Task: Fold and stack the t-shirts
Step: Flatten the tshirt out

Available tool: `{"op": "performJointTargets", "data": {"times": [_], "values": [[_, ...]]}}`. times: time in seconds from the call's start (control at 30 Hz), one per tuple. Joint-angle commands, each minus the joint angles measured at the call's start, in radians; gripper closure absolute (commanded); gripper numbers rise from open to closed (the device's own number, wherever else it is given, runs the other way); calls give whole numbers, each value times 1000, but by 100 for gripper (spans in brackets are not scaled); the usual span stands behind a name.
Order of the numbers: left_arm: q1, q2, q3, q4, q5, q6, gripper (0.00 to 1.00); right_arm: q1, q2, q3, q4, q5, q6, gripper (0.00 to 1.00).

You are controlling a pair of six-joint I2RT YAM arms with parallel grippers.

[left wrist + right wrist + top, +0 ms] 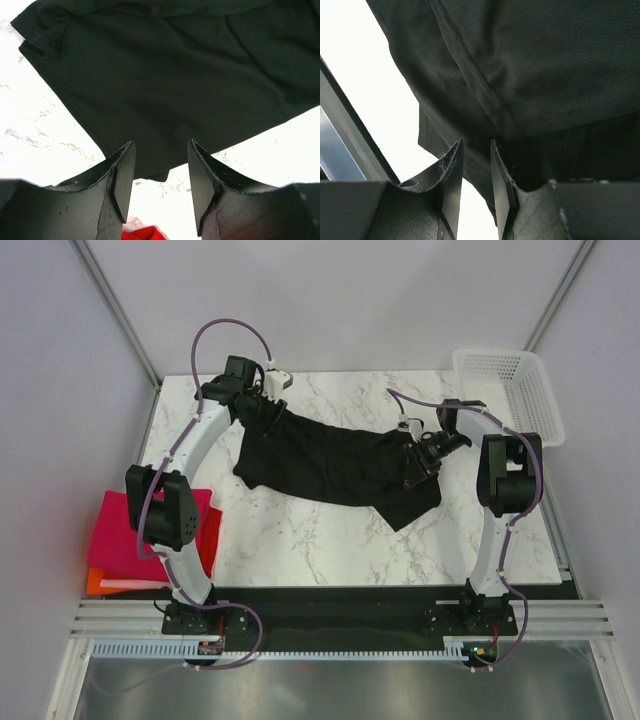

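Observation:
The black t-shirt (pixel 335 465) lies rumpled across the middle of the marble table (pixel 300 550). My left gripper (pixel 262 408) is at the shirt's far left end. In the left wrist view its jaws (pixel 159 172) stand wide apart with nothing between them, and the shirt (pixel 180 80) lies just beyond the fingertips. My right gripper (pixel 422 455) is over the shirt's right end. Its jaws (pixel 472 167) stand narrowly apart with black cloth (pixel 535 75) close under and behind them. Folded magenta (pixel 130 530), red (pixel 208 535) and orange (pixel 100 582) shirts are stacked at the table's left edge.
A white mesh basket (pixel 510 390) stands at the far right corner. A corner of red cloth (pixel 142 233) shows under the left fingers. A black mat (pixel 330 602) and a metal rail (pixel 340 625) run along the near edge by the arm bases.

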Motion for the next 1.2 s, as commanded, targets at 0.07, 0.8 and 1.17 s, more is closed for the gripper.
{"op": "performJointTargets", "data": {"times": [0.07, 0.8, 1.17], "values": [[-19, -12, 29, 4, 9, -22, 47, 0, 33, 35, 20, -44, -14, 64], [-54, 2, 52, 7, -18, 4, 48, -50, 113, 162, 68, -2, 89, 56], [-56, 24, 69, 10, -12, 2, 49, -50, 86, 133, 33, -36, 57, 57]]}}
